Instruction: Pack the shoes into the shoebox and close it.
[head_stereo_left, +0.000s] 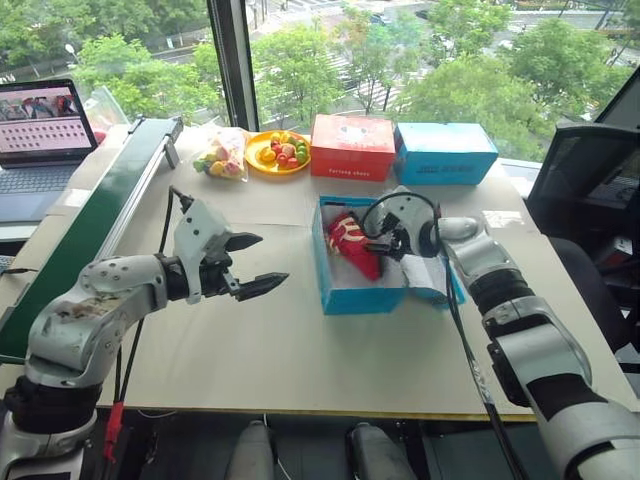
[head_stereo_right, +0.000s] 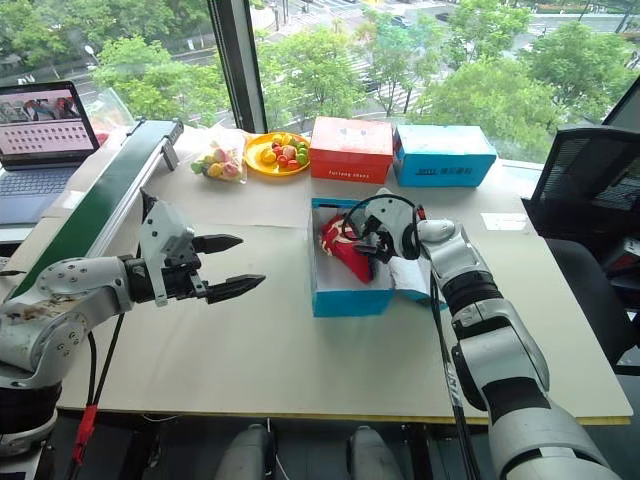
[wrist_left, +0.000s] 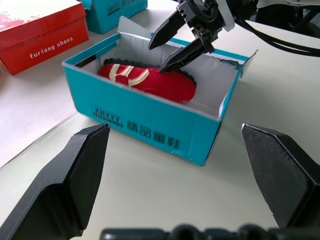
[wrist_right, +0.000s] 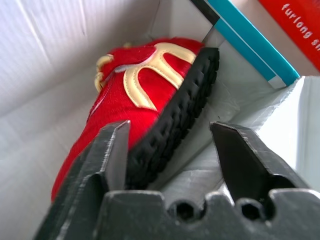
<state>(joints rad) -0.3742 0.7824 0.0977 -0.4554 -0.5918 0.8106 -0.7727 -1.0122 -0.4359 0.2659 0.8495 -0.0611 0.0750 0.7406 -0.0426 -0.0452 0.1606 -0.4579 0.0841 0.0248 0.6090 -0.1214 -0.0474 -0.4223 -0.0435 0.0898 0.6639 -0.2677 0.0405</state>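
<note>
- Left eye view: the open shoebox (head_stereo_left: 352, 293) sits near the middle of the table (head_stereo_left: 270, 350), its lid folded back on the side toward the right edge. One red shoe (head_stereo_left: 352, 243) lies inside on its side, sole toward the right gripper (head_stereo_left: 377, 247), which reaches into the box from the right, jaws parted and just beside the shoe. The left gripper (head_stereo_left: 254, 264) hangs over bare tabletop left of the box, fingers spread wide, holding nothing. Along the far edge stand a red box (head_stereo_left: 352, 147), a light-blue box (head_stereo_left: 445, 153), a yellow plate of fruit (head_stereo_left: 277, 152) and a clear bag of fruit (head_stereo_left: 220, 155). A laptop (head_stereo_left: 42, 140) sits beyond the far left corner, and a green conveyor (head_stereo_left: 95, 220) runs down the left edge.
- Right eye view: same layout; the right claw's fingertips stand over the shoe's heel end within the box walls.
- Left wrist view: past the two open left fingers (wrist_left: 65, 185), the shoebox shows dark lettering on its blue side wall. The shoe lies against the white floor, and the right claw's parted fingers point down at its black sole edge.
- Right wrist view: the shoe's ribbed black sole (wrist_right: 175, 120) runs between the open fingers (wrist_right: 112, 150), one finger right against the sole, the other apart from it; cream stripes cross the red upper.
</note>
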